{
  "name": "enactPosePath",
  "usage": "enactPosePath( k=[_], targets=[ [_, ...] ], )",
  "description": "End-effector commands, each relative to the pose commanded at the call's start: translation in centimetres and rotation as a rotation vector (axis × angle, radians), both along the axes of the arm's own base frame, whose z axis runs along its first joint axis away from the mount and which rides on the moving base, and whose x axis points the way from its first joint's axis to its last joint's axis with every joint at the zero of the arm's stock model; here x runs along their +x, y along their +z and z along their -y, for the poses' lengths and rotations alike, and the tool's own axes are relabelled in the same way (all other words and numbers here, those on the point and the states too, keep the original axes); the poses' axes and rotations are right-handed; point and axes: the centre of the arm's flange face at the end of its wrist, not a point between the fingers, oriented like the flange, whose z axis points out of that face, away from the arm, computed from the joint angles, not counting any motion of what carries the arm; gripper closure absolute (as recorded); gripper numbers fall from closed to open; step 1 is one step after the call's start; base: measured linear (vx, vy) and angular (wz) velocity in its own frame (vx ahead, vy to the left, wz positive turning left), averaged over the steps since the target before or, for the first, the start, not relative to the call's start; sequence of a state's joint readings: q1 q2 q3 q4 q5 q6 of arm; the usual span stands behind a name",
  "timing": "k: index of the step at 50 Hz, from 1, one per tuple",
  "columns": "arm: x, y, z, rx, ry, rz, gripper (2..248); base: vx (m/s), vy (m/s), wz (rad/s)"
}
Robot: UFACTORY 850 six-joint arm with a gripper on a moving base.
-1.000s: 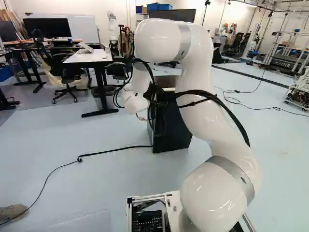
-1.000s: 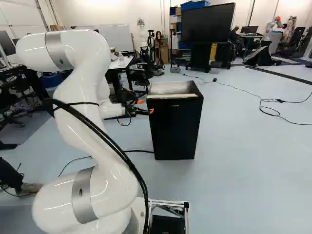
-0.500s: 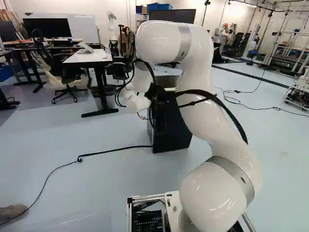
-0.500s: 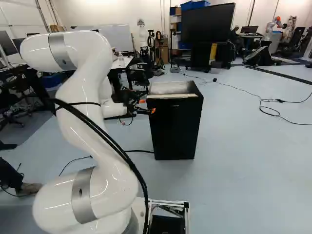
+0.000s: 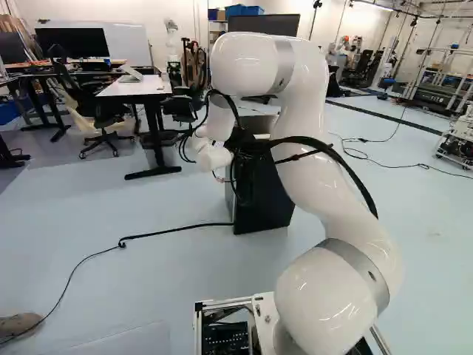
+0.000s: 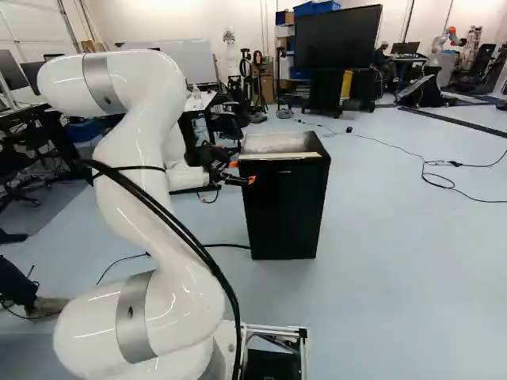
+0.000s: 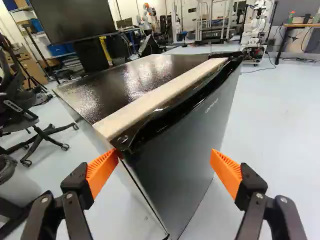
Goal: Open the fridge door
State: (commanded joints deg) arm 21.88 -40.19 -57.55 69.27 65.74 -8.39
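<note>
In the right base view my gripper [image 6: 242, 172] is at the upper left edge of the black fridge [image 6: 283, 210], whose door looks closed. Seen from the wrist, the open gripper [image 7: 165, 154] straddles the near upper corner of the fridge. One orange pad [image 7: 101, 171] is close to the door's side edge, by the seam; whether it touches I cannot tell. The other pad [image 7: 226, 172] stands out in front of the dark door face [image 7: 187, 142]. A pale strip [image 7: 160, 97] runs along the fridge top behind the door's upper edge.
A black cable [image 5: 177, 228] lies on the floor beside the fridge. Behind it are a white-topped table [image 5: 137, 87], office chairs [image 5: 96, 111] and a large screen [image 6: 337, 38]. Another robot [image 7: 260, 25] stands far off in the wrist view.
My arm's wrist and gripper have shifted slightly to the right in both base views, the fingertips further across the fridge's upper front. Base and fridge have not moved.
</note>
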Motion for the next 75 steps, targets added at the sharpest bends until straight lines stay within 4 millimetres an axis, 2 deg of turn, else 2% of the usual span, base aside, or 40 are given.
enactPosePath(
  k=[13, 25, 75],
  targets=[
    [-0.1, 0.0, 0.2, -0.001, -0.003, -0.002, 3, 0.000, 0.000, 0.000],
    [-1.5, 0.2, 0.7, -0.007, -0.001, -0.018, 3, 0.000, 0.000, 0.000],
    [-11.5, 1.1, 2.4, -0.060, 0.038, -0.106, 3, 0.000, 0.000, -0.001]
  ],
)
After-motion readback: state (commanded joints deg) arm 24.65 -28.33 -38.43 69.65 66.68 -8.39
